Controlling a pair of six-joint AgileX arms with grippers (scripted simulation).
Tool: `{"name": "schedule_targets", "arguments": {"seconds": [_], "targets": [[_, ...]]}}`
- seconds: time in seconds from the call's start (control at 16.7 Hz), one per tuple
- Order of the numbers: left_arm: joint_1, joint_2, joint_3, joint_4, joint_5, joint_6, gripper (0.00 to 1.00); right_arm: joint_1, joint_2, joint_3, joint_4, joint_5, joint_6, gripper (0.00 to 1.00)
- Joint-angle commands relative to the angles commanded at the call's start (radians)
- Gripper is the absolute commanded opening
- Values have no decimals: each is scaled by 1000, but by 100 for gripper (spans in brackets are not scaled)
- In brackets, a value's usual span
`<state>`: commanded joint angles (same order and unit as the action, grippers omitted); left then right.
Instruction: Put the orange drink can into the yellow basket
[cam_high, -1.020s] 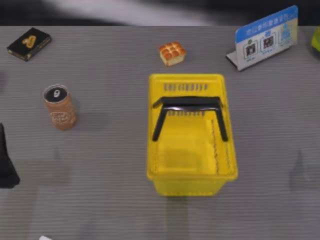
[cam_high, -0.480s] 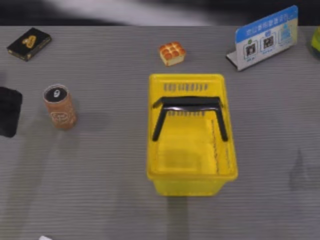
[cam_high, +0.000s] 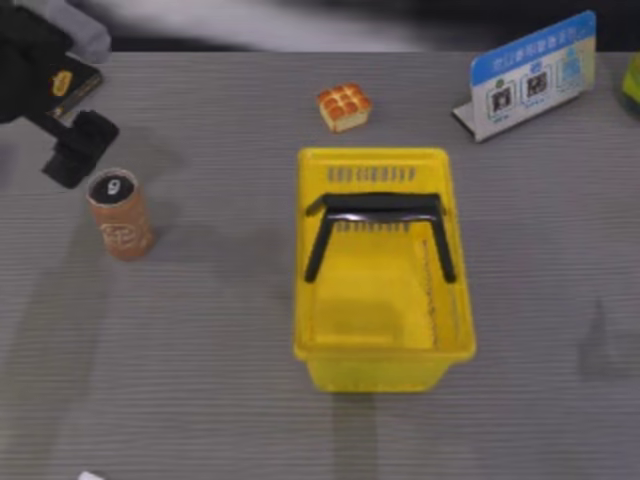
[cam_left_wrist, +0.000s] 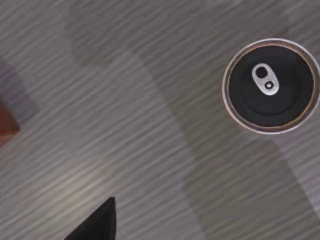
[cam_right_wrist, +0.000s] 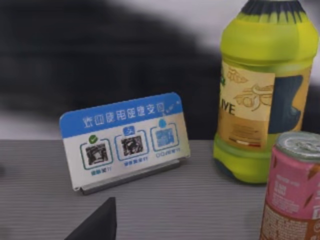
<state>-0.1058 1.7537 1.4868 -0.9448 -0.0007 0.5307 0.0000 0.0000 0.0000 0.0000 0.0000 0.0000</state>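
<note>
The orange drink can (cam_high: 118, 212) stands upright on the left part of the table; in the left wrist view its dark silver-rimmed top (cam_left_wrist: 270, 85) is seen from straight above. My left gripper (cam_high: 78, 148) hovers open just behind and to the left of the can and holds nothing; one dark fingertip (cam_left_wrist: 102, 220) shows. The yellow basket (cam_high: 375, 372) sits mid-table, its black handle (cam_high: 380, 207) folded across the back half, with nothing inside. My right arm is outside the top view; one fingertip (cam_right_wrist: 100, 222) shows above the far right of the table.
A bread bun (cam_high: 344, 106) lies behind the basket. A black box (cam_high: 75, 85) lies at the back left, partly under my left arm. A blue sign (cam_high: 533, 78) stands at the back right, with a yellow-green bottle (cam_right_wrist: 262, 90) and a pink can (cam_right_wrist: 292, 185) beside it.
My left arm has swung from the table's left edge toward the back, so its gripper now hangs just behind the can. The can and basket have not moved.
</note>
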Motion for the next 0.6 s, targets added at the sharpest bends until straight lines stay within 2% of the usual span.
{"name": "schedule_targets", "arguments": {"seconds": [0.3,0.6], "targets": [[-24,380,305,-193,1,110,100,0,0,0,0,0,0,100],[-36,504,407,-261,4,151,100,0,0,0,0,0,0,100]]}}
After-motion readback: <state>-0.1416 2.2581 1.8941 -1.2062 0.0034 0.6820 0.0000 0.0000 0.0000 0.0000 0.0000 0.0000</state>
